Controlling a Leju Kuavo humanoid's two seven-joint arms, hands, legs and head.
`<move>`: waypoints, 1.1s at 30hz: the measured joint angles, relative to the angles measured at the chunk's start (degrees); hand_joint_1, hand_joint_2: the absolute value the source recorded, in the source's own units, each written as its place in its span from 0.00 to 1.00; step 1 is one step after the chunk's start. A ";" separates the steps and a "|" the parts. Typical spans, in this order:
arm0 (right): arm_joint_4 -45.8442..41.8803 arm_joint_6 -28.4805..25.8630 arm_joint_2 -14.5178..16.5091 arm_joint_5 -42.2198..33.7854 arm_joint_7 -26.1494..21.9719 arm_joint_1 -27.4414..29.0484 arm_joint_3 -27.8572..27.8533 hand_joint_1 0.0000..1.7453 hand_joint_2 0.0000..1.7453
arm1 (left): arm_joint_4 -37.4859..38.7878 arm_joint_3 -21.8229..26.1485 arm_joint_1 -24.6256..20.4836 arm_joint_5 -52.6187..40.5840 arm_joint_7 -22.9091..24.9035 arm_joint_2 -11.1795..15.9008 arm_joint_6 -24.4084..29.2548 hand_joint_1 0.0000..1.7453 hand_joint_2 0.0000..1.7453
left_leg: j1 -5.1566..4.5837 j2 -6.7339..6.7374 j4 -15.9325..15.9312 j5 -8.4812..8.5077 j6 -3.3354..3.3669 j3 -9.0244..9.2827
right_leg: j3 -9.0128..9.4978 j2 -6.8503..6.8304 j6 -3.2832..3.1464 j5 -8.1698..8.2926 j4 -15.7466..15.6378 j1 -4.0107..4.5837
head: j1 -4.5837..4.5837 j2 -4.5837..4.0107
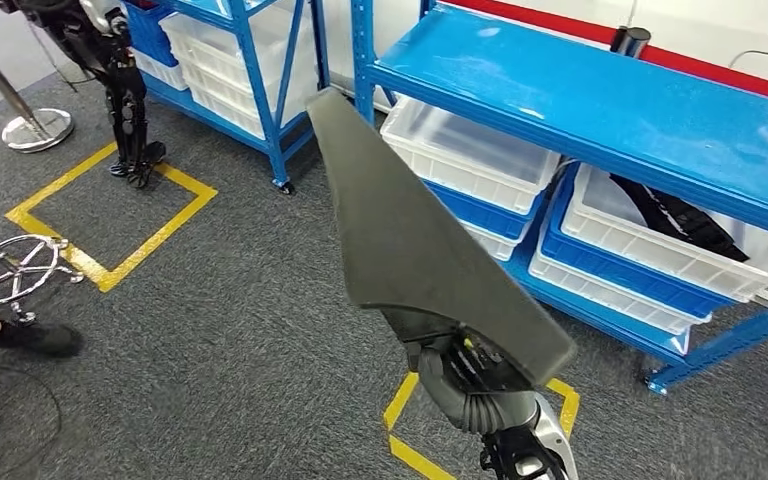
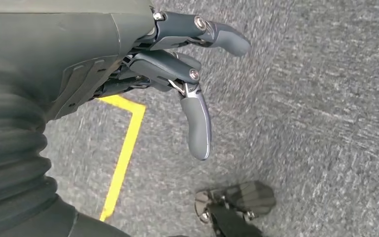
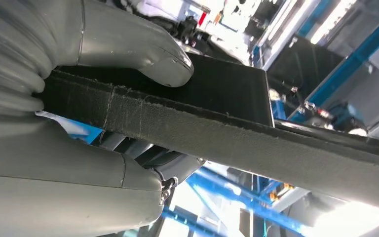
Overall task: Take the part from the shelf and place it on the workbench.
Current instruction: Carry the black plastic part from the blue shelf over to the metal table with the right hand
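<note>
- The part (image 1: pixel 415 240), a long dark wedge-shaped panel with a felt-like face, is off the shelf (image 1: pixel 600 95) and carried in the air in front of the robot, over the grey carpet (image 1: pixel 240 330).
- The right hand (image 1: pixel 460 375) grips it at its wide lower end, so the narrow tip points up and away toward the shelf; holding it near the heavy end probably keeps the long piece from swinging.
- In the right wrist view the thumb (image 3: pixel 143 47) presses on one face of the part (image 3: pixel 256 138) and the fingers (image 3: pixel 143 158) curl under the other face, clamping the edge between them. The grasp looks firm and closed tight on the panel.
- The left hand (image 2: pixel 177 64) hangs by the robot's side above the carpet (image 2: pixel 301 98) and a yellow floor line (image 2: pixel 123 148). Its fingers are loosely spread and half-curled, holding nothing and touching nothing.
- White bins (image 1: pixel 460 150) sit on the lower level of the shelf; one bin (image 1: pixel 660 235) holds another dark part (image 1: pixel 680 215).
- The surface where the part must go shows nowhere here, so I judge the carrying step is under way and the placing is not yet done.
- A person's shoe (image 1: pixel 35 338) is at the left, near a chair base (image 1: pixel 10 270).
</note>
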 joint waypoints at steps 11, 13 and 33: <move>1.09 -0.05 -0.07 -1.61 -0.12 0.72 -2.09 1.00 1.00 | 0.63 0.40 0.55 2.57 -0.84 1.56 -1.14 0.00 1.00 | 0.49 -8.40 -0.55 1.85 2.16 -1.56 | -5.46 8.03 1.60 -4.29 10.92 -1.23 | 0.56 0.00; 0.82 -0.26 -0.40 -1.06 0.26 1.63 -2.93 1.00 1.00 | 0.66 0.41 0.64 2.58 -0.18 1.32 -1.72 0.00 1.00 | 0.37 -10.07 -0.48 2.14 1.69 -1.71 | -1.69 10.54 1.92 -1.77 3.24 -1.52 | 0.52 0.00; -1.64 -1.45 -1.74 3.82 6.07 7.58 -4.49 1.00 1.00 | 0.45 -5.56 1.28 -3.59 13.85 -1.97 -9.27 0.00 1.00 | -0.14 -1.71 -0.19 0.20 1.19 -0.48 | 0.65 -0.42 1.00 -1.22 0.18 -0.62 | 0.33 0.00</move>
